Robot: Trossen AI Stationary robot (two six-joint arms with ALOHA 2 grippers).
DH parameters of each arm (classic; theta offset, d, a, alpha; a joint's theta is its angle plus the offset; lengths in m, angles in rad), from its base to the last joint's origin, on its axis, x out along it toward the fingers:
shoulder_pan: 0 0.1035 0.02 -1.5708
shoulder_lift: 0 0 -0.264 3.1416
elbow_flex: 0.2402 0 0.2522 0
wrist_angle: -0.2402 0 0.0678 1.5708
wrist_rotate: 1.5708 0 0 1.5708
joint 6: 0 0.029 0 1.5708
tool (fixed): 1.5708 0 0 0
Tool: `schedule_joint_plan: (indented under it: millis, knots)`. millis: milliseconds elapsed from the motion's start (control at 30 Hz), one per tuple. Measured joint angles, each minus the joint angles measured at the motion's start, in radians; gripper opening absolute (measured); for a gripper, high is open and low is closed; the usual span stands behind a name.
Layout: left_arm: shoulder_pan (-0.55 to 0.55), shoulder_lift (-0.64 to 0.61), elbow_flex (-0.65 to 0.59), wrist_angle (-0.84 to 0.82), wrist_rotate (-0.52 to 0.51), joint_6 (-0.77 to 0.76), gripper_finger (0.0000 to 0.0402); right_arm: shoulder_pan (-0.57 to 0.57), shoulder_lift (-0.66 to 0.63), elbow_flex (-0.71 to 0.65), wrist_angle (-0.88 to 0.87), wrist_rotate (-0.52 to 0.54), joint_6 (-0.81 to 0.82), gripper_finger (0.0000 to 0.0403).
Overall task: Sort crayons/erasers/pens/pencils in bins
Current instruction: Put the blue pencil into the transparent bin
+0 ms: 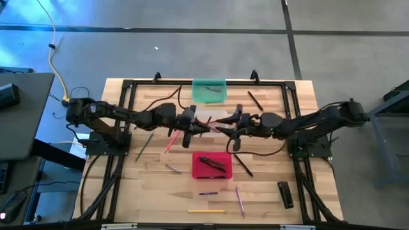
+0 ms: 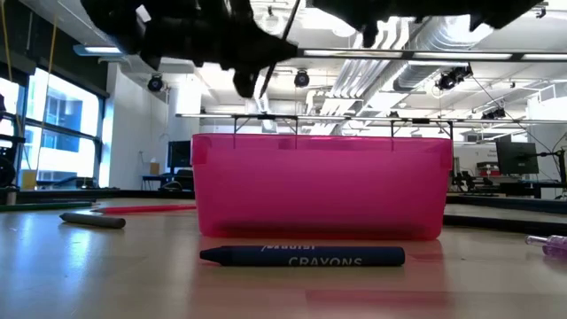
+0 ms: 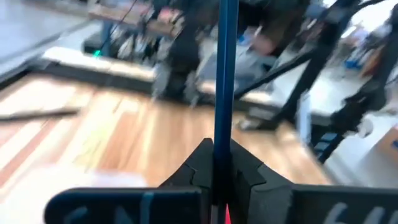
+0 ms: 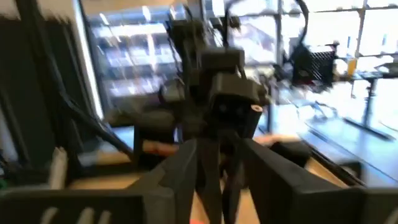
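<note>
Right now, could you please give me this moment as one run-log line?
left tool: shut on pen | right tool: open, facing it | both above clear bin | handover underway

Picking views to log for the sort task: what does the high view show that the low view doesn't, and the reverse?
High only: the whole table, the teal bin at its far edge, the clear bin between the two grippers, scattered pens and pencils, and the left gripper shut on a thin stick while the right gripper stands open close by. Low only: the lettering on a blue crayon lying in front of the red bin, and the room behind. Both: the red bin and both arms.
</note>
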Motion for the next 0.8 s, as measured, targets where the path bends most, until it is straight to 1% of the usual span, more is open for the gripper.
schedule_joint_plan:
  millis: [100, 167, 267, 400, 433, 500, 633, 800]
  knots:
    - [0.031, -0.014, 0.052, -0.176, -0.043, 0.047, 0.0003, 0.000, -0.101, 0.000, -0.203, 0.087, -0.030, 0.0139]
    - [0.044, -0.009, 0.101, -0.305, -0.086, 0.092, 0.0002, 0.000, -0.161, 0.000, -0.335, 0.169, -0.043, 0.0132]
    - [0.053, 0.023, 0.183, -0.457, -0.150, 0.154, 0.0002, 0.000, -0.229, -0.001, -0.527, 0.276, -0.030, 0.0100]
    - [0.068, 0.086, 0.282, -0.584, -0.194, 0.207, 0.0002, 0.007, -0.287, -0.001, -0.691, 0.334, 0.026, 0.0035]
    - [0.075, 0.102, 0.302, -0.611, -0.191, 0.209, 0.0001, 0.013, -0.293, -0.005, -0.702, 0.345, 0.034, 0.0018]
    - [0.085, 0.150, 0.343, -0.642, -0.187, 0.213, 0.0001, 0.034, -0.307, -0.024, -0.707, 0.368, 0.050, 0.0006]
    - [0.099, 0.240, 0.405, -0.734, -0.183, 0.248, 0.0001, 0.070, -0.324, -0.091, -0.699, 0.378, 0.109, 0.0016]
    - [0.108, 0.335, 0.452, -0.787, -0.180, 0.255, 0.0001, 0.113, -0.335, -0.185, -0.623, 0.442, 0.170, 0.0003]
